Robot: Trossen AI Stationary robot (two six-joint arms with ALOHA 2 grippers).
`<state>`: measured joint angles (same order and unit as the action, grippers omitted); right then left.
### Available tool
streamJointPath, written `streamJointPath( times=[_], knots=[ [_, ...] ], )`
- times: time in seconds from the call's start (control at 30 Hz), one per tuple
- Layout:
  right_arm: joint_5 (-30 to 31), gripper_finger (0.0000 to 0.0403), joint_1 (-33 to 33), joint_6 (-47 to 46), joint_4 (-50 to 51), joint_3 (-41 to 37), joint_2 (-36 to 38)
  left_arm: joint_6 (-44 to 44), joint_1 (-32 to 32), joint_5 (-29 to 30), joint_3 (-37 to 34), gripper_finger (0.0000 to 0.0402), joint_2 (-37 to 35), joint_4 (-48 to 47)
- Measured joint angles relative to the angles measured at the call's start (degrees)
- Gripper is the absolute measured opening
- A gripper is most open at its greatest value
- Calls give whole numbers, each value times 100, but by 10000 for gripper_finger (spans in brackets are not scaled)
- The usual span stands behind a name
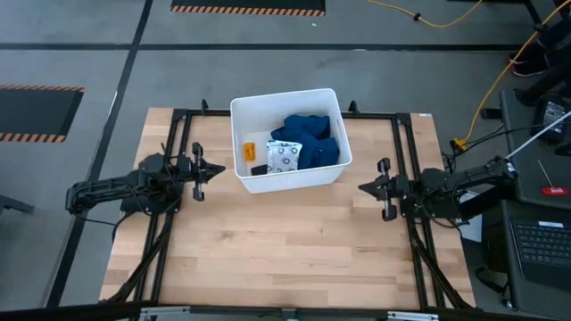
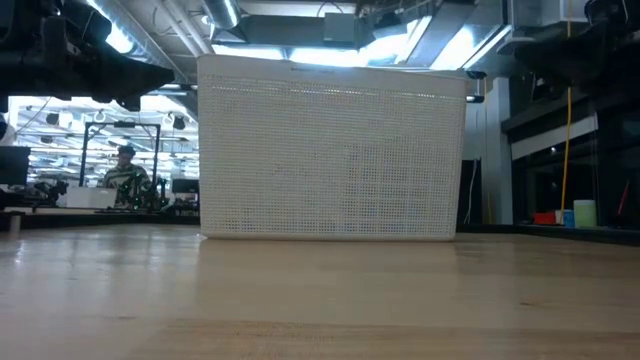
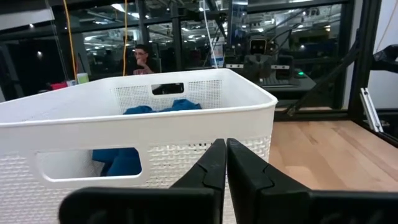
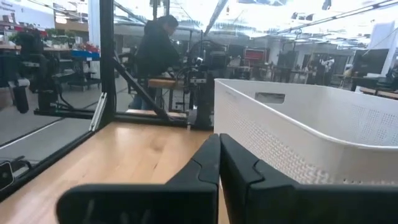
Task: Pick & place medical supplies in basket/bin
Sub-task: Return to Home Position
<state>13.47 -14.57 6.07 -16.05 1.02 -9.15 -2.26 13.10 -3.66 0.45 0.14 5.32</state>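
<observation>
The left claw (image 1: 198, 170) is hovering well above the table (image 1: 294, 259), its fingers pressed together and gripping nothing. The bin (image 1: 290, 182) is sitting just ahead of this claw's tips and slightly off to one side, apart from them. Inside the bin, the bottle (image 1: 251, 150) is lying at the end closest to the left claw, with the oblong (image 1: 259, 168) just beside it. The packet (image 1: 284, 158) is resting farther from that claw, near the middle, leaning on the cloth (image 1: 310, 140), which is filling the half toward the other arm. The right claw (image 1: 385, 189) is pointing at the bin's far side from a short way off, its fingers likewise closed on nothing, with bare wood lying between its tips and the bin wall. All four supplies are sitting in the bin and none is showing on the table, so the placing looks finished and the arms appear to be at rest. The next move is calling for no grasp, only keeping each claw still where it is.
</observation>
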Motion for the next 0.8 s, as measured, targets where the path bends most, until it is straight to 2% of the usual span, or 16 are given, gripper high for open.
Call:
streamJointPath(
  times=[0.23,0.8],
  knots=[
    [1,8,0,-288,96,0,-2,0,0,0,0,8,0,2],
    [0,8,0,-262,122,0,-8,0,0,-2,0,10,0,2]
  ],
)
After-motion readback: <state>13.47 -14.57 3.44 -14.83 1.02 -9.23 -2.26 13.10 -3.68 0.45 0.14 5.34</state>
